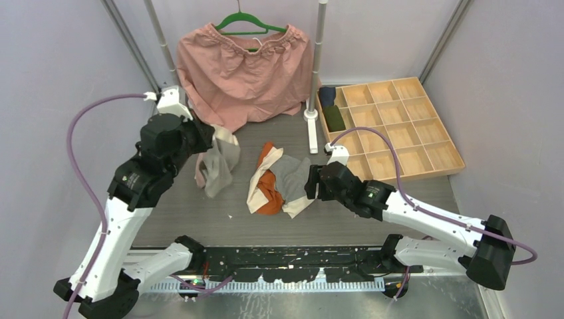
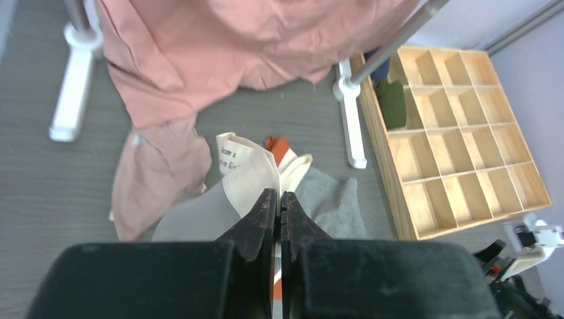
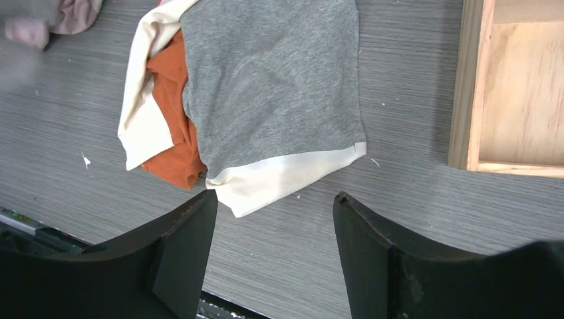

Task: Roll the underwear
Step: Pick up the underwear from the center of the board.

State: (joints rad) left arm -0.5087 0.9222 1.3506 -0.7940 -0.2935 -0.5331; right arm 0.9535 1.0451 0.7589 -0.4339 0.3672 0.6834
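**A:** What has the left gripper (image 2: 278,211) got?

**B:** Its fingers are pressed together on the cream waistband of a grey pair (image 1: 223,163). That pair hangs from it above the table (image 1: 179,212), at the left, in front of the big pink garment (image 1: 243,73) on the hanger (image 1: 249,23).

**A:** Is anything next to it?

**B:** A pink pair (image 2: 156,176) is just to its left, touching the grey cloth. I can't tell whether it hangs along with the grey pair or lies flat.

**A:** And the middle of the table?

**B:** There's a pile (image 1: 279,183) lying flat. A second grey pair (image 3: 273,86) with a cream band is on top. An orange pair (image 3: 176,146) with a cream waistband sticks out on one side from under it.

**A:** What about the right gripper (image 3: 274,198)?

**B:** It's wide open and holding nothing. It sits low at the right-hand edge of the pile, and the cream band's corner is just ahead of the gap between its fingers. I can't tell whether it touches the cloth.

**A:** What's further right?

**B:** A wooden tray (image 1: 412,159) of compartments. A navy roll (image 1: 327,95) and a green roll (image 1: 334,118) sit in the two cells at its far left.
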